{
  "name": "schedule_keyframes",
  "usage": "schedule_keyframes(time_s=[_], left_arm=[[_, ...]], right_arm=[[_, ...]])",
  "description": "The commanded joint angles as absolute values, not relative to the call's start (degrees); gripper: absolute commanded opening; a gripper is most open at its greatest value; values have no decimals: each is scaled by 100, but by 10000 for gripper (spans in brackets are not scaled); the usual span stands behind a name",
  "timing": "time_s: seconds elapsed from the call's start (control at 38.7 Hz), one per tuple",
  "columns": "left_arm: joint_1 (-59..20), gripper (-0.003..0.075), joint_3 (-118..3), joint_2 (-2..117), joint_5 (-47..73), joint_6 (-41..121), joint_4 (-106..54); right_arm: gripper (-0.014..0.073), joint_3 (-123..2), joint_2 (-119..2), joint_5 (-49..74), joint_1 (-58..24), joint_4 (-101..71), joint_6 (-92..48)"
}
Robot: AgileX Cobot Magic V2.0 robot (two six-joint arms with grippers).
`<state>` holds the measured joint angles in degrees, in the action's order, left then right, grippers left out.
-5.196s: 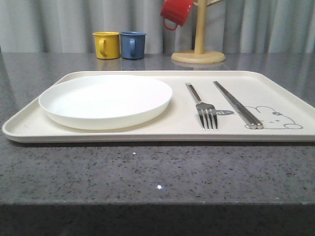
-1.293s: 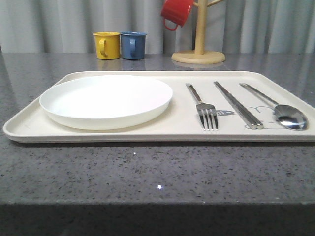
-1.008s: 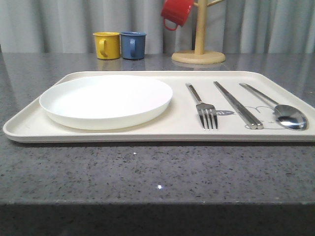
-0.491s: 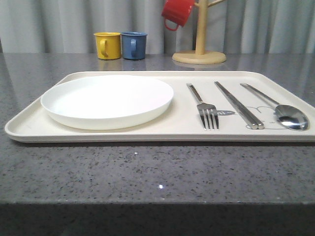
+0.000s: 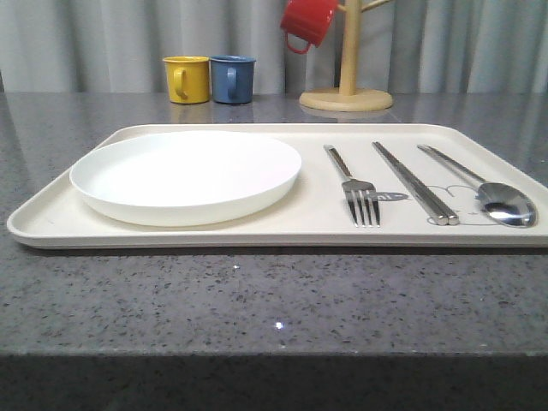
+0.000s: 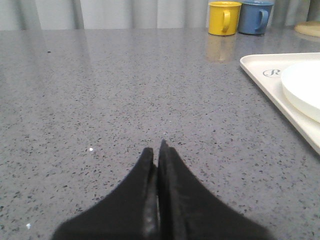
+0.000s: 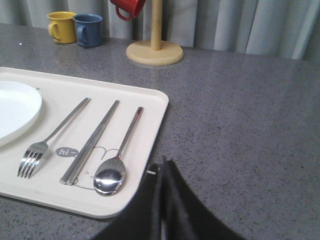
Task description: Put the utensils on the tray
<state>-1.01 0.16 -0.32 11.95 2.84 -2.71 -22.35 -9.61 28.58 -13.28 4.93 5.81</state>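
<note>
Grey speckled stone makes up the surface [image 5: 274,300], with pale curtains hanging behind it. On it lies the cream tray [image 5: 214,235], long side toward the front camera. A round white plate [image 5: 186,175] sits on the tray's left half. To the right of the plate, three utensils lie side by side, apart from one another, handles pointing away from the robot: the fork [image 5: 354,186] nearest the plate, then the chopsticks [image 5: 413,182], then the spoon [image 5: 488,190] closest to the tray's right rim. The chopsticks and the spoon's bowl lie partly over the printed rabbit drawing.

Behind the tray, a yellow mug [image 5: 186,79] and a blue mug [image 5: 232,79] stand just beside each other, and a red mug [image 5: 307,22] hangs on a wooden mug tree [image 5: 347,92].

Seen from its wrist camera, the left tool [image 6: 157,150] is closed with nothing between its fingers, low over bare stone off the tray's left side. The right tool [image 7: 163,165] is likewise closed and empty, just off the tray's right rim near the spoon.
</note>
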Motion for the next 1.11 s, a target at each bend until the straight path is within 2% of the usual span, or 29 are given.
schedule_keyframes(time_s=[0.0,0.62,0.9,1.09], left_arm=[[-99,-18,42,-145,740,227,-296],[-99,-18,42,-145,740,227,-296],[-99,-18,42,-145,740,227,-296],[-99,-18,42,-145,740,227,-296]], right_arm=[[-69,-2361,-1026,2374,-1323,568,534],[-69,-2209,-1004,2221,-1292,684,528],[-69,-555,14,1103,111,205,293],[-69,175,156,491,275,206,293]])
